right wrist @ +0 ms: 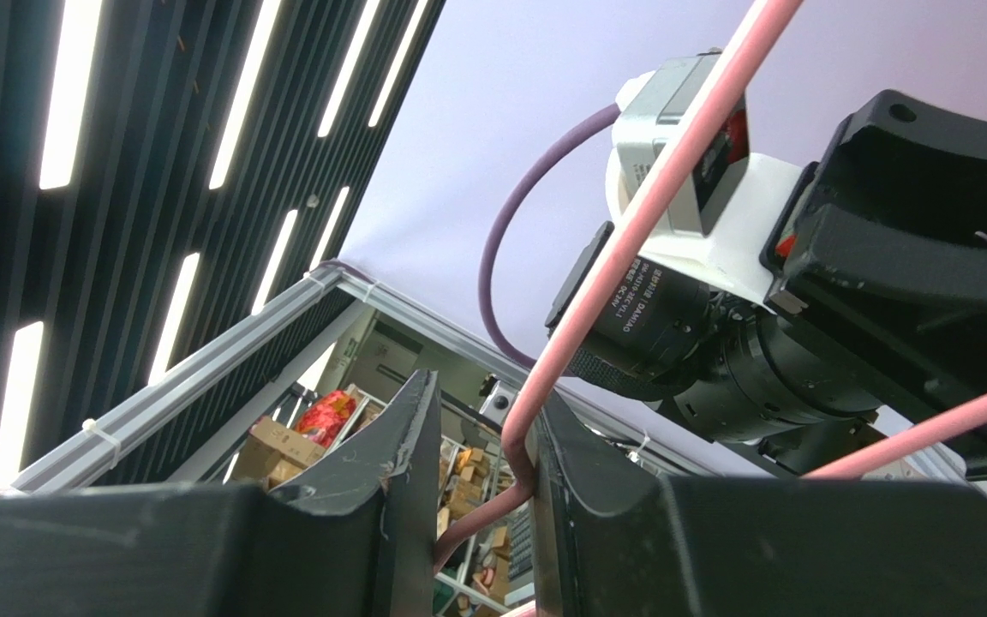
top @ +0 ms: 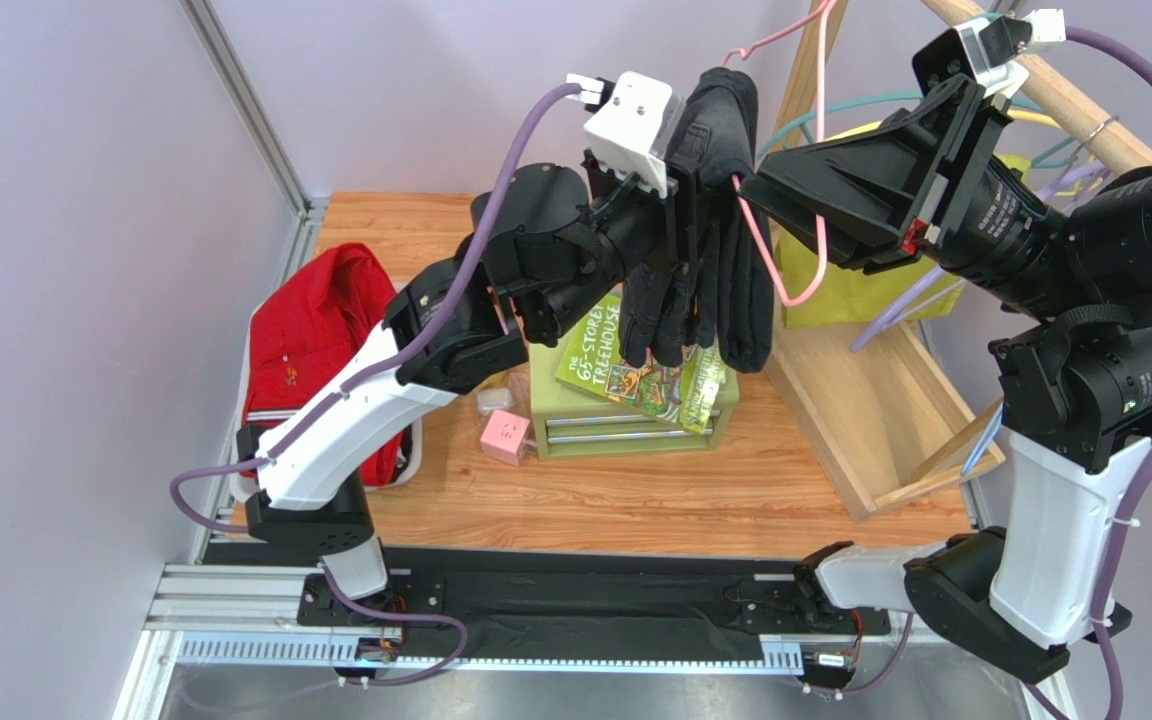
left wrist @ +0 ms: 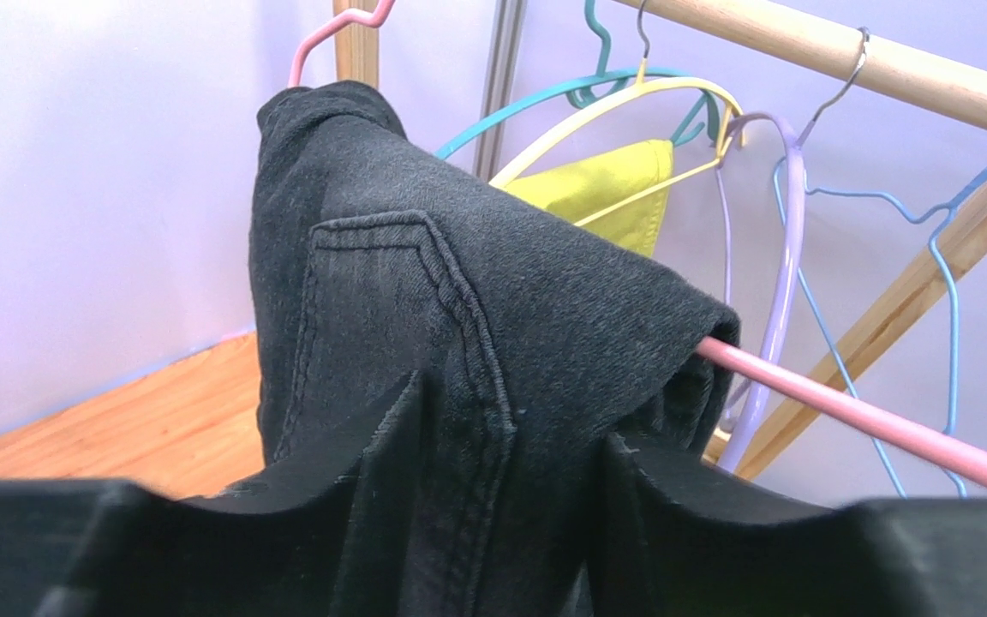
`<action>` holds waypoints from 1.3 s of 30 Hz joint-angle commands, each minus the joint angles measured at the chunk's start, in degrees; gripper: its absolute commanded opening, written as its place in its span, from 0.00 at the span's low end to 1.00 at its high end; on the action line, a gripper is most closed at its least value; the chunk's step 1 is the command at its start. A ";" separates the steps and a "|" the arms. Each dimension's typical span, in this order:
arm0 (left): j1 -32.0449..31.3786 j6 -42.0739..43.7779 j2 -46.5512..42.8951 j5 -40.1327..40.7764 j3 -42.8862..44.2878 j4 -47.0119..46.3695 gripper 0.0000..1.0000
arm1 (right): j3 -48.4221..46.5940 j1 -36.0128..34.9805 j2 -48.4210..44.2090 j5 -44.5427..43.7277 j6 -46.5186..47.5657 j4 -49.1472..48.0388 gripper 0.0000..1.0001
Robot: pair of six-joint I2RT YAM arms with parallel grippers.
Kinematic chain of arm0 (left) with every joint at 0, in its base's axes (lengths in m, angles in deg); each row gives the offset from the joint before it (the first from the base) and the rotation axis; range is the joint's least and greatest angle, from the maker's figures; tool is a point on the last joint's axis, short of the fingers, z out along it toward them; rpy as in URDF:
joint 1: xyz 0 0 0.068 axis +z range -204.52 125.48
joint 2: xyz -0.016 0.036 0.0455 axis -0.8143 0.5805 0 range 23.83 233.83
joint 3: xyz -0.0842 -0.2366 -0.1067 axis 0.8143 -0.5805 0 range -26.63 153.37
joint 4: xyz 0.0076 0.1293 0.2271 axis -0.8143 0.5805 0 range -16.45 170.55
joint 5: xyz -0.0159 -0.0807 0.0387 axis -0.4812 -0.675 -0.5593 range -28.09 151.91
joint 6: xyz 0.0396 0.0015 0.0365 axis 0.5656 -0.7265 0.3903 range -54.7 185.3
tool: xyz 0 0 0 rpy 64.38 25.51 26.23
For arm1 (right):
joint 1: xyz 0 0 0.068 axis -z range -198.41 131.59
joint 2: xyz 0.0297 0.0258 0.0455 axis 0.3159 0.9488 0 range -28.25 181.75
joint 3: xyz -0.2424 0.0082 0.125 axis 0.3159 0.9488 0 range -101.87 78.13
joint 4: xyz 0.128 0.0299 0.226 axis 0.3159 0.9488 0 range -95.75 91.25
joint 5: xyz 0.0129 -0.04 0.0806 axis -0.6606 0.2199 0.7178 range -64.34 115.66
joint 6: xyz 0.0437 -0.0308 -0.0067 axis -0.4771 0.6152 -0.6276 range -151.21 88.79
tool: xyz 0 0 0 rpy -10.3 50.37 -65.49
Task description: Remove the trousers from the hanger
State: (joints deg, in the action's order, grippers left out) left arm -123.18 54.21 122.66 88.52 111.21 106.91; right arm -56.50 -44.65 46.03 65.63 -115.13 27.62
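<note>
Black trousers [top: 725, 225] hang folded over the bar of a pink hanger [top: 805, 278], held in the air above the table. My left gripper [top: 680, 225] is shut on the trousers; in the left wrist view its jaws [left wrist: 512, 411] pinch the dark seamed cloth [left wrist: 460, 296] beside the pink bar [left wrist: 846, 418]. My right gripper [top: 755, 188] is shut on the pink hanger; in the right wrist view the pink wire [right wrist: 640, 232] bends down between its jaws [right wrist: 479, 399]. A red garment [top: 319, 323] lies in a basket at left. A yellow-green garment [top: 853, 285] hangs on the rack.
A wooden rack with a rod [top: 1078, 105] and base tray [top: 898, 420] stands at right, with several coloured wire hangers [left wrist: 782, 206]. A green box [top: 627, 428] with a book [top: 612, 360] on it and a pink cube [top: 504, 435] sit mid-table.
</note>
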 commanded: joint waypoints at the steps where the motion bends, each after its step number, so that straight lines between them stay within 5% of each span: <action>1: 0.28 6.16 1.46 3.09 3.57 -1.28 0.32 | -0.46 -0.30 -3.70 1.08 2.35 -10.78 0.00; 3: 0.20 8.35 1.63 3.88 4.19 -1.46 0.09 | 0.33 -0.30 -4.23 0.99 2.88 -10.51 0.00; 5: 0.02 9.68 1.63 4.85 5.15 -1.55 0.00 | 1.64 -0.30 -4.49 0.90 4.11 -9.90 0.00; 9: -2.78 18.98 0.41 10.28 5.42 -5.58 0.00 | 4.46 -0.30 -5.63 0.12 7.62 -5.61 0.00; 15: -9.99 47.97 0.75 19.43 6.12 -22.62 0.00 | 9.12 -0.30 -6.43 -0.59 7.72 -5.33 0.00; 24: -11.58 75.32 1.37 20.41 7.70 -42.48 0.00 | 13.95 -0.39 -7.04 -0.33 7.19 -5.86 0.00; 29: -10.62 80.96 1.90 19.62 8.41 -46.98 0.00 | 16.68 -0.66 -7.92 0.02 9.64 -1.65 0.00; 36: -9.03 78.43 -0.56 20.32 8.67 -48.76 0.00 | 17.03 -1.36 -6.34 -7.59 15.88 19.58 0.00; 39: -9.03 74.20 -3.28 21.55 6.32 -48.03 0.00 | 18.96 -2.58 -5.29 -10.50 16.68 21.56 0.00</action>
State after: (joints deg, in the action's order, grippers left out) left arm -132.34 130.34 125.63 110.99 116.58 65.14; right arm -38.62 -46.18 39.82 61.56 -102.61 40.80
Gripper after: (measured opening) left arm 0.041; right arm 0.030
